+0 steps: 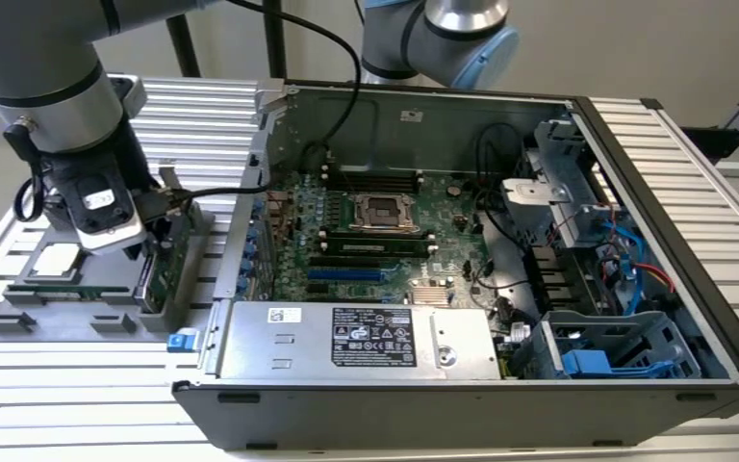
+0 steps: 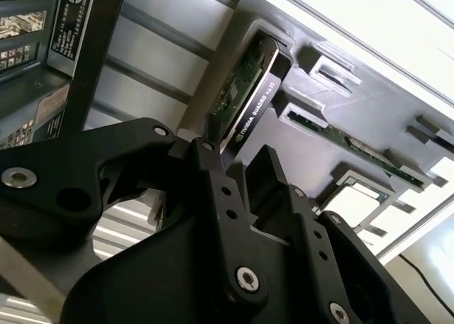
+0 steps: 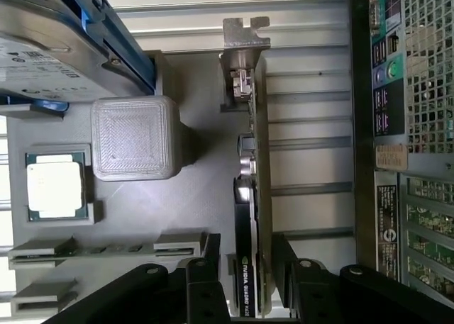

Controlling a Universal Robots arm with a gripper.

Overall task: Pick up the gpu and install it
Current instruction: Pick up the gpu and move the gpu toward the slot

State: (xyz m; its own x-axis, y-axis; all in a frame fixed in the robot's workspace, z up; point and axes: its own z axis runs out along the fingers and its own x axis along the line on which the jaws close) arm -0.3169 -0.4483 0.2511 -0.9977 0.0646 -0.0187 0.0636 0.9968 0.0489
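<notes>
gpu point(image 3: 255, 196) stands on edge in the gray holder point(image 3: 202, 189) on the desk point(image 1: 62, 371), 9 o'clock of the case point(image 1: 472, 409) in the exterior view. It stands upright so the gripper point(image 3: 248, 281) can straddle it. The fingers point(image 3: 204, 271) sit either side, spread, gap showing, nothing grasped.

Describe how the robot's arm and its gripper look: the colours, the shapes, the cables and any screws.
The arm is built of round silver-grey tubes with black bands, and one joint cap is light blue. Black cables run along it. The gripper is matt black, made of flat linked bars, and its fingers carry small round silver screws.
</notes>
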